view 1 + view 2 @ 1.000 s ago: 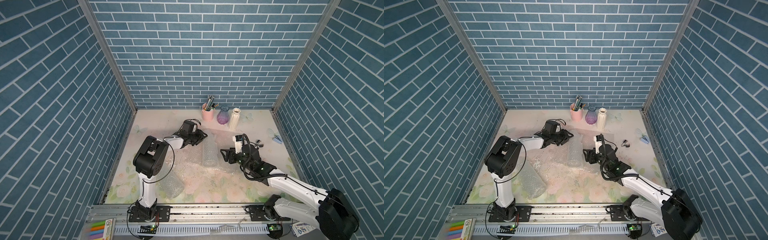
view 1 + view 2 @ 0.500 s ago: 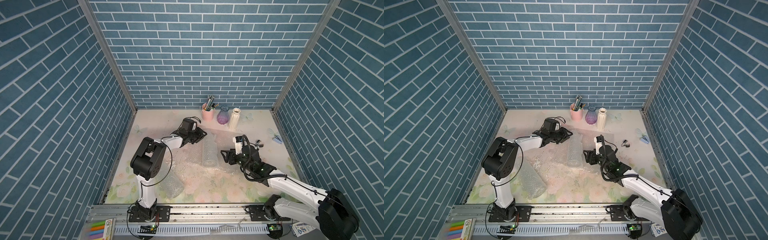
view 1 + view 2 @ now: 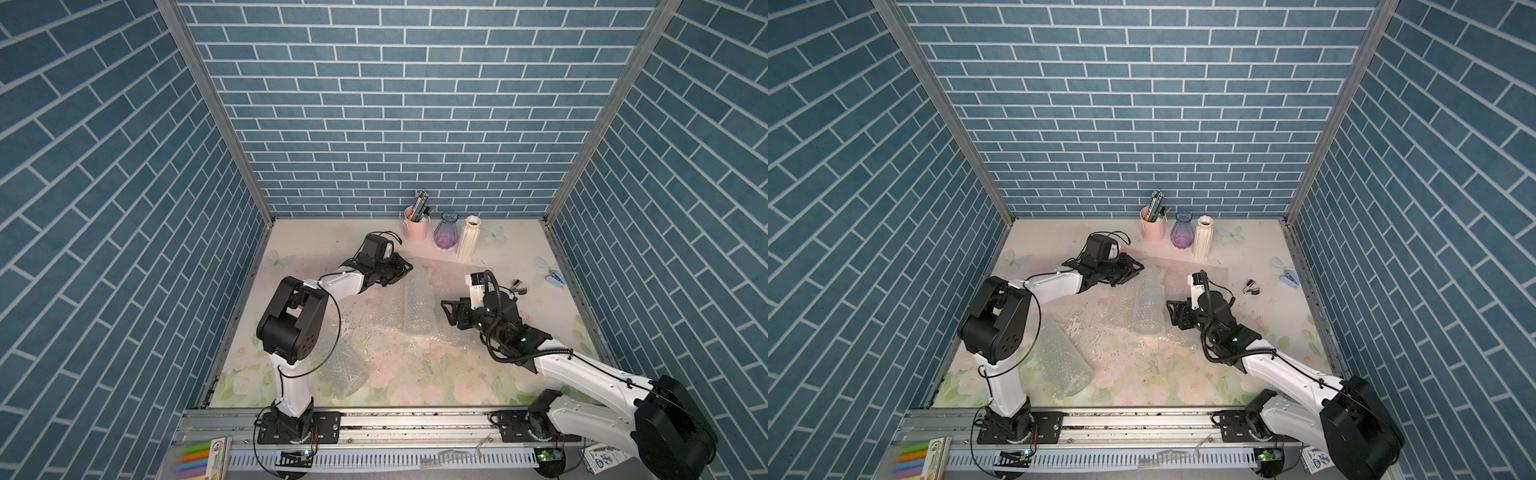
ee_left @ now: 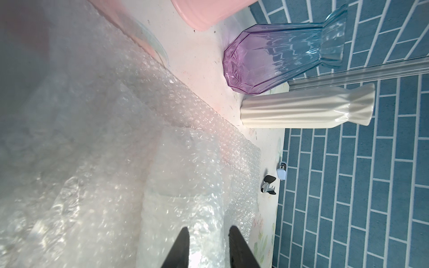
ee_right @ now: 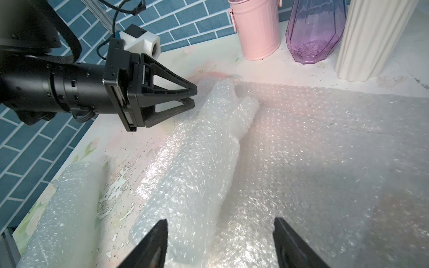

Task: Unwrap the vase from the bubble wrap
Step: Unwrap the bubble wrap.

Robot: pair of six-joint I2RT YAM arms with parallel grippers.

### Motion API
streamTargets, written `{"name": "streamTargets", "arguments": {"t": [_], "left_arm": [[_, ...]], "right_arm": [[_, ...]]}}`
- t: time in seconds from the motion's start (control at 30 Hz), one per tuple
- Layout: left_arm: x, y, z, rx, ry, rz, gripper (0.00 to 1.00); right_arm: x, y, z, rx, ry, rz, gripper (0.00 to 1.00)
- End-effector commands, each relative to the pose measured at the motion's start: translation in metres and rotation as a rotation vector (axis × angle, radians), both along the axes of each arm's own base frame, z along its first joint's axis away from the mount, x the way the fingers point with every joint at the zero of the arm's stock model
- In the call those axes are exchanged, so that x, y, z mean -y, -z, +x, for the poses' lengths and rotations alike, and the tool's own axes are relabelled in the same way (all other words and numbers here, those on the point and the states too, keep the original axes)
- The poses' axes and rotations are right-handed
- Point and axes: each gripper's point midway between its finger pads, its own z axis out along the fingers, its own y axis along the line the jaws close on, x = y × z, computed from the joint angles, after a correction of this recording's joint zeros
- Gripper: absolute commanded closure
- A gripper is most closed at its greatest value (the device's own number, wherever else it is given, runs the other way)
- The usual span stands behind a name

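Bubble wrap (image 3: 417,305) lies as a rolled tube at the middle of the floral table (image 3: 415,374), resting on a flattened sheet (image 3: 451,274) of the same plastic. Compared with a second ago, the tube and sheet lie where they did. So does a second roll (image 3: 340,370), nearest the rail beside the left arm's base. The right gripper (image 3: 446,313) has not visibly moved. The left arm's elbow block has shifted slightly toward the left wall, while the left gripper (image 3: 409,268) stays at the tube's far end. The right arm reaches low from the near right corner, its wrist level. Its claw stands wide apart just beside the tube's near end and holds nothing (image 5: 220,222). The left arm is folded at the elbow, with the forearm stretched low across the table. Its fingers (image 5: 185,89) are drawn close with a narrow gap left, and their tips are at the tube's crumpled far end. In the left wrist view, wrap fills the space around that gap (image 4: 209,229). Whether the fingers pinch the plastic cannot be told. What the tube contains cannot be made out through the bubbles. Beyond the sheet, against the back wall, stand a pink cup (image 3: 417,228), a purple-blue glass vase (image 3: 445,230) and a white ribbed vase (image 3: 467,239), all upright.
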Motion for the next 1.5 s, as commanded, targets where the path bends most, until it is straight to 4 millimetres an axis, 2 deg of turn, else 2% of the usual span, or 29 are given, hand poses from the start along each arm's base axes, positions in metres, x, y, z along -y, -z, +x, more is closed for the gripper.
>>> {"name": "streamTargets", "arguments": {"t": [0.0,0.3,0.43,0.5,0.6,0.83,1.17,1.47], "left_arm": [[-0.002,-0.008,-0.007,0.015,0.020,0.028,0.69],[-0.010,0.005,-0.014,-0.007,0.037,0.098,0.64],[-0.013,0.010,-0.015,-0.014,0.041,0.129,0.53],[-0.013,0.014,-0.016,-0.023,0.044,0.135,0.44],[-0.011,0.019,-0.015,-0.034,0.047,0.125,0.39],[0.005,0.015,-0.014,-0.026,0.072,0.056,0.38],[0.013,0.017,-0.017,-0.055,0.109,0.093,0.36],[0.018,0.002,-0.019,-0.035,0.113,0.055,0.43]], "right_arm": [[0.001,0.003,-0.001,0.028,-0.019,-0.029,0.28],[0.003,0.003,-0.004,0.041,-0.026,-0.033,0.27],[0.002,0.004,-0.004,0.045,-0.035,-0.042,0.27],[0.002,0.004,-0.004,0.050,-0.039,-0.047,0.27],[0.001,0.005,-0.004,0.054,-0.045,-0.055,0.27],[0.000,0.008,-0.005,0.059,-0.057,-0.063,0.27],[0.004,0.010,-0.006,0.065,-0.053,-0.069,0.27],[0.005,0.010,-0.007,0.068,-0.047,-0.066,0.27]]}}
